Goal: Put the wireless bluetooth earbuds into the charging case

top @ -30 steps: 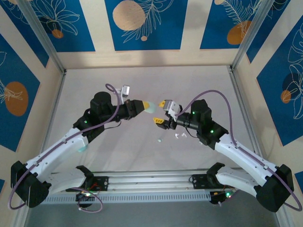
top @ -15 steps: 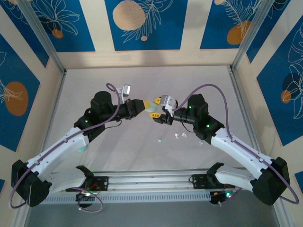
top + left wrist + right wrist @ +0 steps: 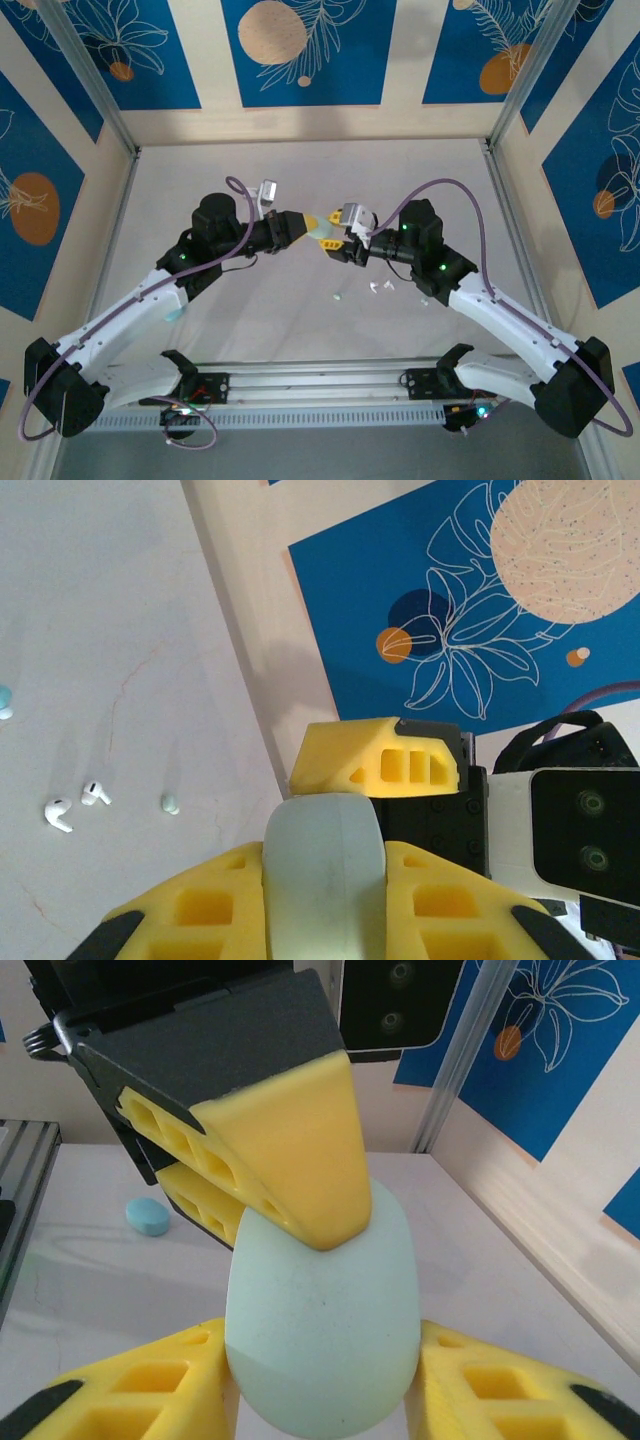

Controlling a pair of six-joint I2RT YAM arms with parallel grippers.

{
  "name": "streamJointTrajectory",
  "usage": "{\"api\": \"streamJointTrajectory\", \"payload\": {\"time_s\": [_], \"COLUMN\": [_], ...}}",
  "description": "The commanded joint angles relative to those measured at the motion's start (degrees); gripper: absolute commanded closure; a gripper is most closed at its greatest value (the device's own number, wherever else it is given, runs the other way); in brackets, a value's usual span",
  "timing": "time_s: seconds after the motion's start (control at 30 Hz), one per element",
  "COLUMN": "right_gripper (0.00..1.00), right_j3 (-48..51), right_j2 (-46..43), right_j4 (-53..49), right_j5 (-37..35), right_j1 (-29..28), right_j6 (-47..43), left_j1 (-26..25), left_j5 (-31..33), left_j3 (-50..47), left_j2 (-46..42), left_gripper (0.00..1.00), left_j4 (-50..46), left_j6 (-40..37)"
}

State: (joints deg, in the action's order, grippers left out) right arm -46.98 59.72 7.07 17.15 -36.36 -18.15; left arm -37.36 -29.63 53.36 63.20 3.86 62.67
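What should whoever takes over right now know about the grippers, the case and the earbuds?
Left gripper: shut on the charging case, holding it above the table.
Right gripper: its fingers flank the case on both sides; firm contact is unclear.
Earbuds: two white earbuds and a teal earbud lie loose on the table.
Done: case lifted.
Left: open the case, which looks closed, then pick up and seat the earbuds.

White-and-black arms (image 3: 120, 320), purple cables (image 3: 437, 182), yellow gripper fingers (image 3: 380, 765).
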Motion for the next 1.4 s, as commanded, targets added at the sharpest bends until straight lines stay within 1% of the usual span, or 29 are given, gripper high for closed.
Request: {"api": "streamJointTrajectory", "payload": {"time_s": [0.0, 0.03, 0.1, 0.13, 0.17, 0.2, 0.27, 0.3, 0.37, 0.4, 0.47, 0.53, 0.6, 0.67, 0.7, 0.77, 0.83, 1.03, 1.17, 1.37], "right_gripper": [0.63, 0.64, 0.65, 0.66, 0.67, 0.67, 0.67, 0.67, 0.67, 0.67, 0.66, 0.66, 0.66, 0.66, 0.67, 0.66, 0.66, 0.67, 0.67, 0.67], "right_j3": [-2.7, -3.1, -3.8, -4.2, -4.5, -5.0, -6.2, -6.9, -8.5, -9.4, -11.0, -12.5, -13.9, -15.3, -15.9, -16.7, -16.8, -16.2, -15.5, -15.0], "right_j2": [-1.3, -1.2, -1.2, -1.1, -1.1, -0.9, -0.4, 0.0, 1.0, 1.7, 2.8, 3.8, 4.8, 5.6, 5.9, 6.3, 6.5, 6.6, 6.3, 6.1], "right_j4": [-1.6, -2.2, -3.7, -4.3, -5.1, -6.2, -8.8, -10.4, -13.3, -14.9, -17.1, -19.0, -20.4, -21.7, -22.3, -22.9, -23.1, -22.7, -22.5, -21.7], "right_j5": [2.5, 2.9, 4.3, 5.0, 6.3, 8.0, 11.0, 13.2, 19.5, 21.9, 25.3, 28.9, 31.9, 33.9, 34.7, 35.6, 35.3, 32.5, 30.2, 28.1], "right_j1": [0.2, 0.3, 0.5, 0.6, 0.9, 1.5, 2.7, 3.5, 5.6, 6.5, 7.9, 8.9, 9.5, 9.6, 9.6, 9.5, 8.9, 7.1, 6.2, 5.5], "right_j6": [0.8, 1.0, 1.9, 2.6, 3.5, 4.6, 6.9, 8.3, 10.4, 11.5, 12.9, 13.5, 13.6, 12.7, 12.3, 11.7, 10.5, 6.8, 4.2, 3.2], "left_j1": [0.1, 0.1, 0.0, 0.1, 0.1, 0.0, 0.1, 0.2, 0.2, 0.2, 0.2, 0.2, 0.2, 0.2, 0.3, 0.3, 0.3, 0.2, 0.2, 0.0], "left_j5": [-0.5, -0.5, -0.2, -0.2, -0.2, 0.0, 1.0, 1.6, 3.5, 4.0, 2.7, 1.9, -0.7, -2.7, -2.8, -3.0, -4.1, -10.3, -12.2, -13.5], "left_j3": [1.8, 1.7, 1.5, 1.5, 1.5, 1.3, 1.0, 1.1, 1.0, 0.7, -1.3, -4.6, -8.0, -10.0, -9.9, -9.1, -8.2, -7.4, -6.5, -5.3], "left_j2": [0.0, -0.1, -0.2, -0.3, -0.5, -1.1, -2.4, -3.4, -5.8, -7.1, -9.7, -12.1, -14.3, -15.4, -15.4, -14.6, -13.2, -8.8, -7.1, -5.5], "left_gripper": [0.8, 0.77, 0.67, 0.61, 0.5, 0.42, 0.3, 0.26, 0.24, 0.2, 0.15, 0.16, 0.2, 0.22, 0.23, 0.24, 0.24, 0.25, 0.3, 0.38], "left_j4": [1.6, 1.7, 1.8, 2.1, 2.6, 3.4, 4.6, 4.2, 1.8, 0.4, 0.0, 0.6, 2.4, 3.4, 3.3, 3.2, 4.6, 11.3, 11.6, 12.2], "left_j6": [-0.2, -0.3, -0.9, -1.6, -2.6, -4.2, -8.2, -12.4, -21.7, -27.6, -38.6, -49.2, -58.8, -64.7, -66.0, -66.5, -65.3, -58.9, -56.6, -54.8]}}
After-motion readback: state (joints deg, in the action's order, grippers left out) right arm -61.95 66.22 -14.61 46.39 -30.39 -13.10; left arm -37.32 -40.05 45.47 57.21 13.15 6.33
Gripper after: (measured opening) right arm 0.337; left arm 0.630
